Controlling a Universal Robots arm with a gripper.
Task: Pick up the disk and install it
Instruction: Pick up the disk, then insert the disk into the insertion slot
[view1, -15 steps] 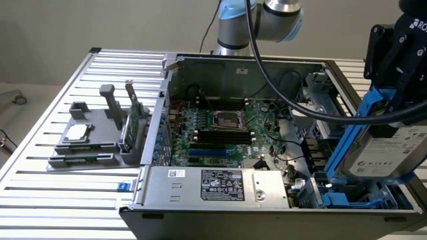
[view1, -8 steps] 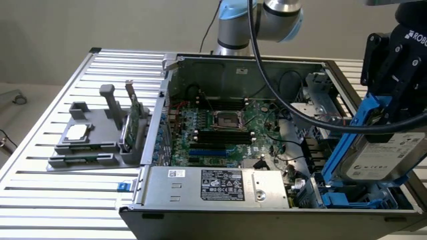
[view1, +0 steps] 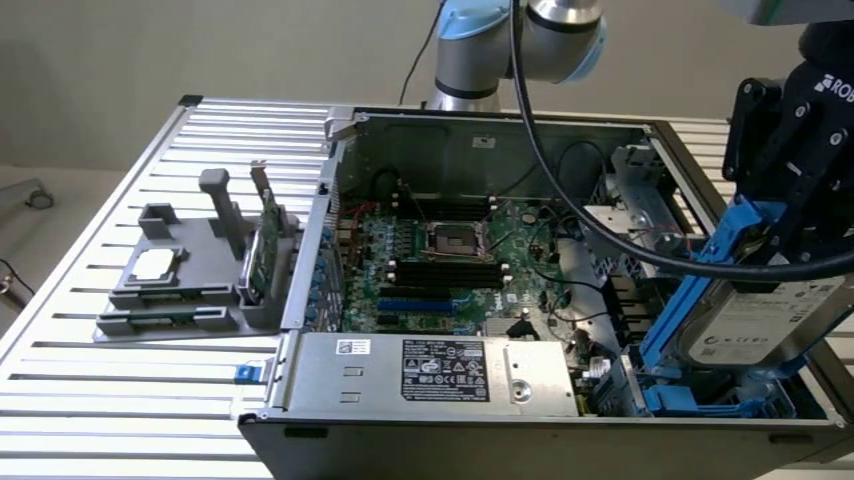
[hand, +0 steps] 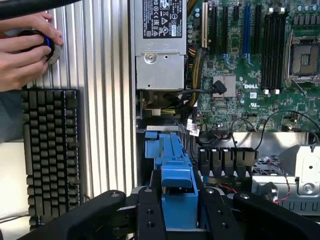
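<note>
1 open computer case (view1: 534, 445) stands on 1 slatted table (view1: 120, 400). Inside the case: 1 motherboard (view1: 441, 250) and 1 power supply (view1: 427, 372). At the case's drive bay: 1 disk (view1: 754, 325), 1 gripper (view1: 767, 250). Beside the case: 1 grey holder (view1: 187, 290), 1 green card (view1: 271, 235), 1 keyboard (hand: 50, 150).

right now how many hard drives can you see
1: the disk, held in the jaws, tilted at the drive bay on the exterior view's right of the computer case. Others may be hidden inside that bay.
</note>
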